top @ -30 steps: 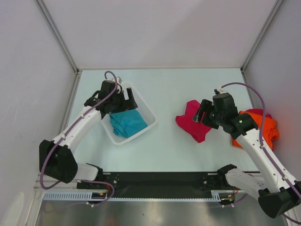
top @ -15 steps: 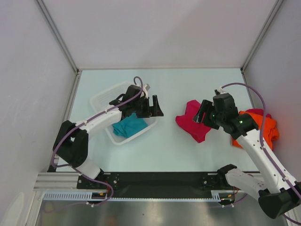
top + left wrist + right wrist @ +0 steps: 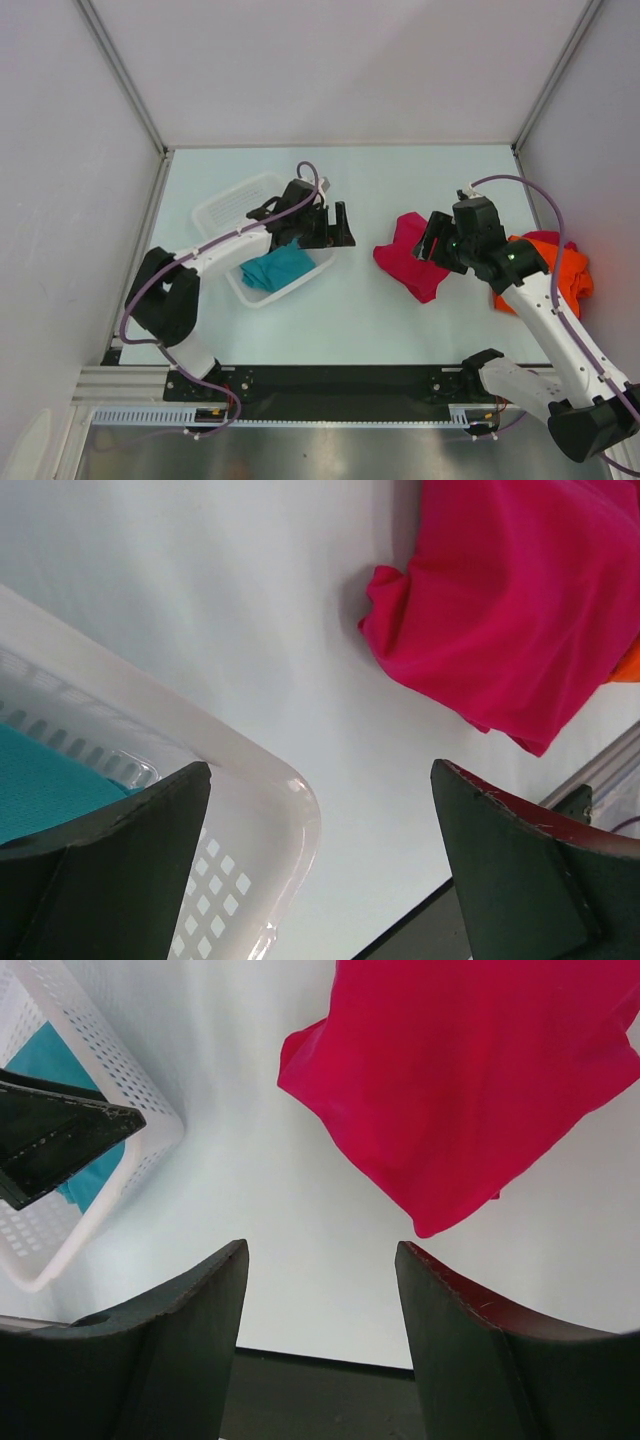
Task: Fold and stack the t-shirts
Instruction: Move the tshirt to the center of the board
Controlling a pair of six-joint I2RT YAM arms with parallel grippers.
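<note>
Top external shows a bunched orange t-shirt (image 3: 572, 275) behind the right gripper (image 3: 433, 238), fingers parted and empty; right wrist doesn't. Left gripper (image 3: 320, 770) gapes wide over the mesh basket (image 3: 262, 880) corner.

Four t-shirts: crimson-pink (image 3: 411, 259), orange (image 3: 573, 277), teal (image 3: 273, 270), red; one white basket (image 3: 218, 207); two hands, left (image 3: 340, 227) and right (image 3: 432, 237).

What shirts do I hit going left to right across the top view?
teal t-shirt, lying in the white basket → crimson-pink t-shirt → orange t-shirt, with the red t-shirt partly under it
</note>
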